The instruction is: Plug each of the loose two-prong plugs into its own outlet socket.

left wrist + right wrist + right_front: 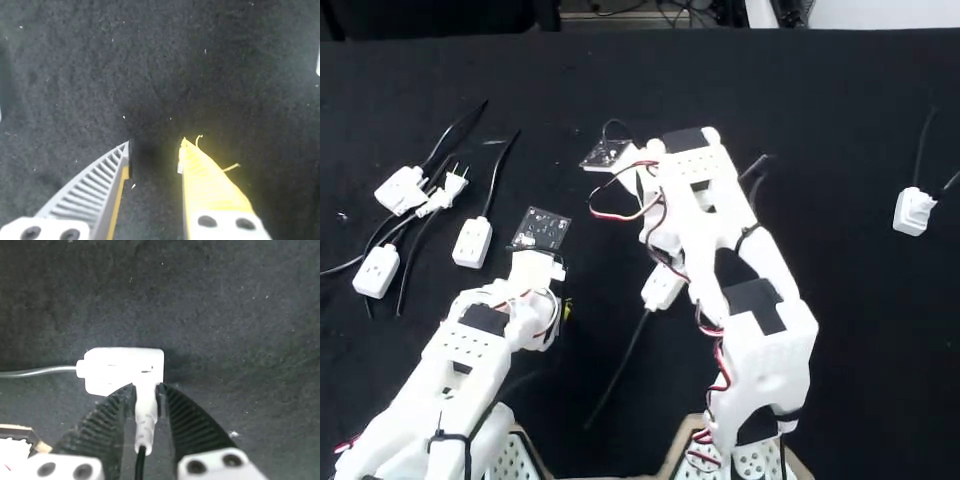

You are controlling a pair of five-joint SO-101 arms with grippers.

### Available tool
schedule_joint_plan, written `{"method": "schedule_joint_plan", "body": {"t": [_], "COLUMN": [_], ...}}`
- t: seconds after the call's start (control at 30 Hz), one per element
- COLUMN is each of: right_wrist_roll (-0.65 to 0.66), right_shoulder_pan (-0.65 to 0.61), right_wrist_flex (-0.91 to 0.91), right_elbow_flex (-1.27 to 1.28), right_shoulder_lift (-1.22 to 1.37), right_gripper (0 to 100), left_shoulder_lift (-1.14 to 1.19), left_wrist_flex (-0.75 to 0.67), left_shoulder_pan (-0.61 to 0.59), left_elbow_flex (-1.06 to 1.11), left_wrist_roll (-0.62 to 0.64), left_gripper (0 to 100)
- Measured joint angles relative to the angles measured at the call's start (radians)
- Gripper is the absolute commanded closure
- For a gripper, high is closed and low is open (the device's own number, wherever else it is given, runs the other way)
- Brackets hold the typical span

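1. Loose plug (pixel 453 183) and outlet sockets (pixel 472 243) sit clustered far left on the table (pixel 840 120).
2. Left gripper (pixel 155 150): jaws apart over bare cloth, holding nothing.
3. Right gripper (pixel 146 388): clamped on the held plug (pixel 145 412) at table centre, butted against its socket (pixel 122 370). Push straight along the prongs, no twist. Can't tell if it's fully seated, so check before letting go.

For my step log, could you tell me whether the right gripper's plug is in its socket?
Seemingly in: the plug, held by the right gripper, butts against the socket, no prongs showing.
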Motion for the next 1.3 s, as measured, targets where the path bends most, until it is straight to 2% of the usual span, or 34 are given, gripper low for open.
{"method": "schedule_joint_plan", "body": {"t": [0.43, 0.87, 1.1, 1.3], "right_wrist_roll": [0.0, 0.0, 0.0, 0.031], "right_shoulder_pan": [-0.005, -0.005, 0.005, 0.089], "right_wrist_flex": [-0.017, -0.209, -0.199, -0.129], "right_elbow_flex": [0.023, 0.333, 0.384, 0.413], "right_shoulder_lift": [0.002, -0.235, -0.339, -0.385], "right_gripper": [98.8, 98.8, 98.8, 98.8], "left_shoulder_lift": [0.0, 0.0, 0.0, 0.0], "left_wrist_flex": [0.0, 0.0, 0.0, 0.0], "left_shoulder_pan": [0.0, 0.0, 0.0, 0.0], "left_elbow_flex": [0.0, 0.0, 0.0, 0.0], "left_wrist_roll": [0.0, 0.0, 0.0, 0.0], "left_gripper": [83, 83, 83, 83]}}
